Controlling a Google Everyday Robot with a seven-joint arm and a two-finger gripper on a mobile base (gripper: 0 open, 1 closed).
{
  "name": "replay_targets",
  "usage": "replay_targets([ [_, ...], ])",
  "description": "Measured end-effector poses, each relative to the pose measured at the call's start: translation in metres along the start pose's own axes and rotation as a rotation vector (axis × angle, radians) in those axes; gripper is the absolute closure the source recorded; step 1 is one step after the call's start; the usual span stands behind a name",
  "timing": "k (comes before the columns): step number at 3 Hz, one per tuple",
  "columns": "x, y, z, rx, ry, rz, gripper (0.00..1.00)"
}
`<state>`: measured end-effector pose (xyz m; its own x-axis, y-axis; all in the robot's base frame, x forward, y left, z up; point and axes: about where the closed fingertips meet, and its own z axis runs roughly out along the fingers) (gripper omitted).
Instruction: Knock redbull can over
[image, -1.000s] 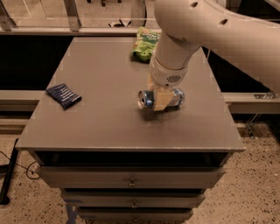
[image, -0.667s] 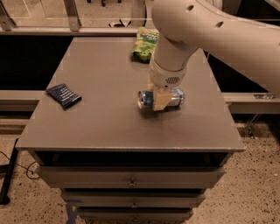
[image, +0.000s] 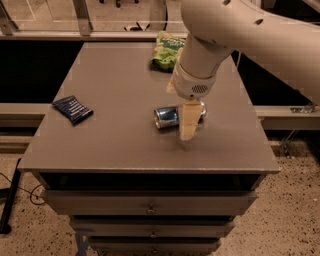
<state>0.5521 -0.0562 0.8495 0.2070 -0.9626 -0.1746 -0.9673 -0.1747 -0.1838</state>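
**Redbull can down, pretty much done**

Starting at the tool (image: 188, 120): hanging low under the big white arm (image: 260, 35), right of centre over the counter (image: 115, 75), just on the near side of the redbull can (image: 167, 116) and overlapping its right half. Touching it or only in front of it? Can't say. The tool's state, though, is clear: wide open.

Redbull can itself: flat on its side, lengthwise left to right, shiny silver end pointing left. Not upright, so calling the knock-over done.

Left to do, as a guess: nothing beyond lifting the tool away without rolling the can toward the right edge.

Further out: green snack bag (image: 167, 50) at the far edge, well apart from the can, partly tucked behind the arm. Flat dark-blue packet (image: 73, 109) way over on the left side. Drawers (image: 150, 207) under the counter, shut.
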Motion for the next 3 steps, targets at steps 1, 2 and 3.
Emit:
replay_targets([
  [1,0.003,0.001,-0.013,0.007,-0.091,0.055,0.00],
  [2,0.017,0.002,-0.043,0.038,-0.207,0.134,0.00],
  [3,0.048,0.008,-0.079,0.087,-0.337,0.239,0.00],
])
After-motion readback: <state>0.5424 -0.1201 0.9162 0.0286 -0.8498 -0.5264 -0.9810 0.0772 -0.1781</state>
